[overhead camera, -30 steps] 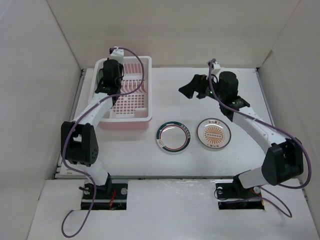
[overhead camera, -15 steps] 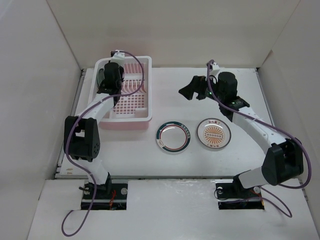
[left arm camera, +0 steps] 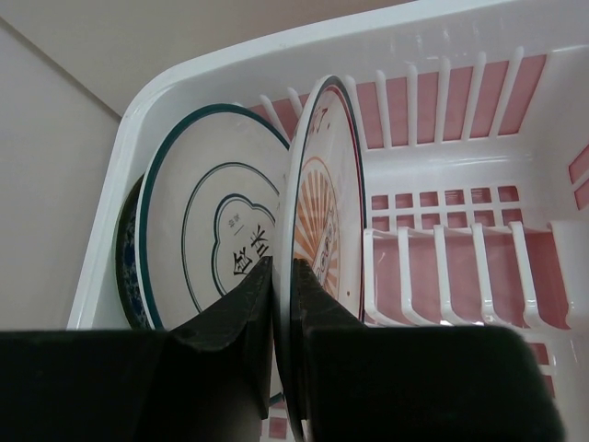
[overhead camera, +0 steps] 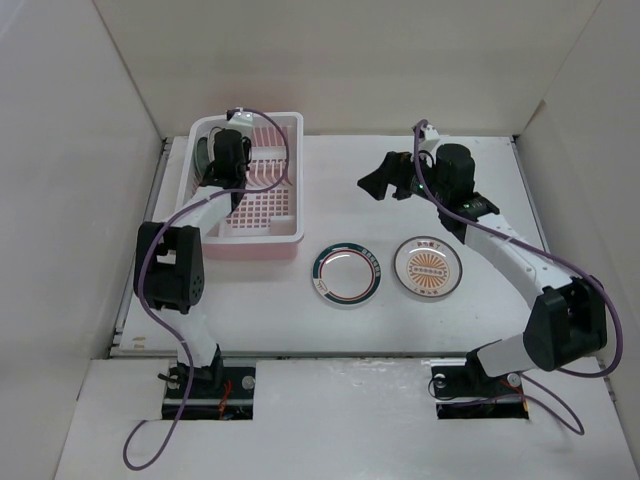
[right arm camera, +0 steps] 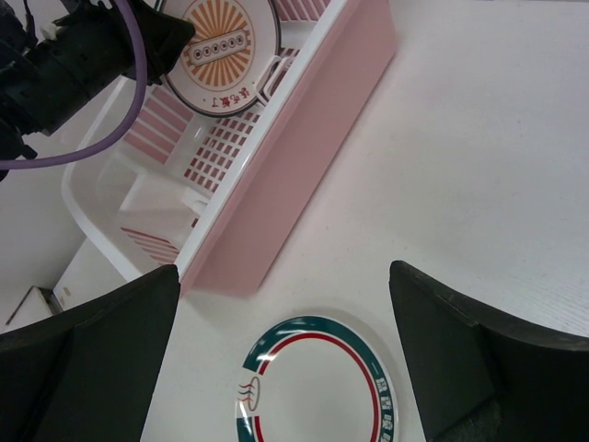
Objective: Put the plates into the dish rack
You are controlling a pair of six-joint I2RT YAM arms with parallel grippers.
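- Locate the held sunburst plate (left arm camera: 322,221). It stands on edge inside the dish rack (overhead camera: 298,180), at the rack's 11 o'clock corner in the top view.
- Check the left gripper (left arm camera: 281,276). Its two fingers are clamped on the rim of this plate, one finger on each face.
- Note the ringed plate (left arm camera: 216,212) at 9 o'clock of the held plate in the left wrist view. It stands on edge and sits just beside the held plate.
- Note the dark plate (left arm camera: 127,267) further toward 9 o'clock. It stands between the ringed plate and the end wall of the rack, and only its edge shows.
- Observe the white divider tines (left arm camera: 460,267) at 3 o'clock of the held plate. No plate sits in them.
- Find the rack itself at 10 o'clock on the table (overhead camera: 400,210), in the top view.
- Find the green-rimmed plate (overhead camera: 348,272) lying flat on the table at 4 o'clock of the rack, near it but apart from it.
- Find the second sunburst plate (overhead camera: 428,268) lying flat at 3 o'clock of the green-rimmed plate, near it but not touching.
- Check the right gripper (overhead camera: 380,178). It hangs above the table at 1 o'clock of the green-rimmed plate. Its fingers are spread wide apart and hold nothing.
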